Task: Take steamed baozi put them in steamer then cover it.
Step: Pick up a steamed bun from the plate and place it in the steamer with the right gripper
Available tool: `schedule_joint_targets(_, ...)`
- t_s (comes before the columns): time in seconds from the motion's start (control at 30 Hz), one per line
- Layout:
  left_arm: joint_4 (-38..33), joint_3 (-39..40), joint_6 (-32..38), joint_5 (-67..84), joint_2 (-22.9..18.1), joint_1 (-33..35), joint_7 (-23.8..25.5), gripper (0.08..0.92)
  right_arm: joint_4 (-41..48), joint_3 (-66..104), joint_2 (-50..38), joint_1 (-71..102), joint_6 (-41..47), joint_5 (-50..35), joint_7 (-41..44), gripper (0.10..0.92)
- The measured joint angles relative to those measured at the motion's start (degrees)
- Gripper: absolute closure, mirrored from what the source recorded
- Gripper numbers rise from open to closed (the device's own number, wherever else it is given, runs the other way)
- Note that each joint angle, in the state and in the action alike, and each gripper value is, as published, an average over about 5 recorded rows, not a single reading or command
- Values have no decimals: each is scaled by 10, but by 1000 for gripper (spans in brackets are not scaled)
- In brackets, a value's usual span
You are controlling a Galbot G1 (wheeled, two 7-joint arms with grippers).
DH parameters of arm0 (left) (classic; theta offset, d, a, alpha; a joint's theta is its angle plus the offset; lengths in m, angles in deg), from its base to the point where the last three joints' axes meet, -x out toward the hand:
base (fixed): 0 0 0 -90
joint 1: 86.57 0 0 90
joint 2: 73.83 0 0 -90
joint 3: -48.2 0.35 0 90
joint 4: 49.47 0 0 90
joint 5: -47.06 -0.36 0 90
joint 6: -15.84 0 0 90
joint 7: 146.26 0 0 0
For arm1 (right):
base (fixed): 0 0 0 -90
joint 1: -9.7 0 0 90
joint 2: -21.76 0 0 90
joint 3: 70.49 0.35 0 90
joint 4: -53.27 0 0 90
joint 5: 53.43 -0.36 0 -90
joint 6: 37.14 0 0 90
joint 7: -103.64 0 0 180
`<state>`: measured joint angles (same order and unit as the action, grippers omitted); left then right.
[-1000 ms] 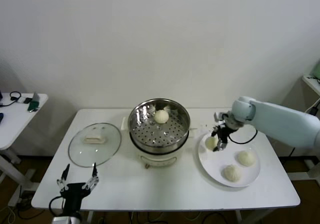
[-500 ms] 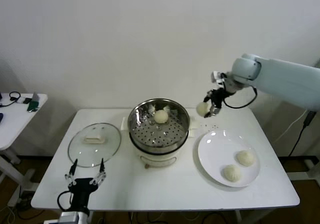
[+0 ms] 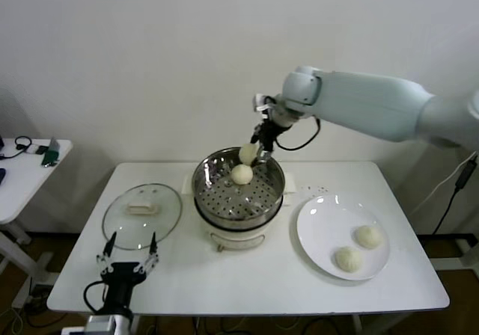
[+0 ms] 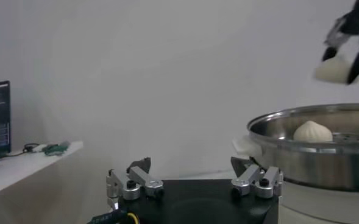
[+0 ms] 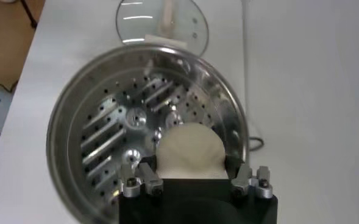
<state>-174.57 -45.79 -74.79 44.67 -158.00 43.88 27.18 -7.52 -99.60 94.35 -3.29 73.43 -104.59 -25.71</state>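
Left gripper: parked low at the near left edge of the table, fingers spread apart, grasping nothing; it sits just in front of the cover
Cover: glass lid lying flat on the table to the left of the steamer, handle upward, apart from the pot
Steamer: stainless pot at table centre, uncovered, perforated tray exposed
Baozi in steamer: one bun resting on the tray toward the far side of the pot
Right gripper: raised over the far rim of the steamer, fingers clamped on a second baozi
Held baozi: in the air above the tray, just above and behind the bun already in the pot; in the right wrist view it fills the gap between the fingers
Plate: flat white plate on the table to the right of the steamer
Baozi on plate: two buns and, side by side on the plate's right half, not touching
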Motion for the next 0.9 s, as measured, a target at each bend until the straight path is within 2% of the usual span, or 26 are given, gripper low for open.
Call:
schedule_joint_targets(0.47,-5,-1,2,3,10,7,0,177,76,-11,114,77,-1,16,1,307)
schedule_joint_targets(0.9,-3,-4,3,4,14,6,1,177,132,-16,157,113,-10,39,10,304)
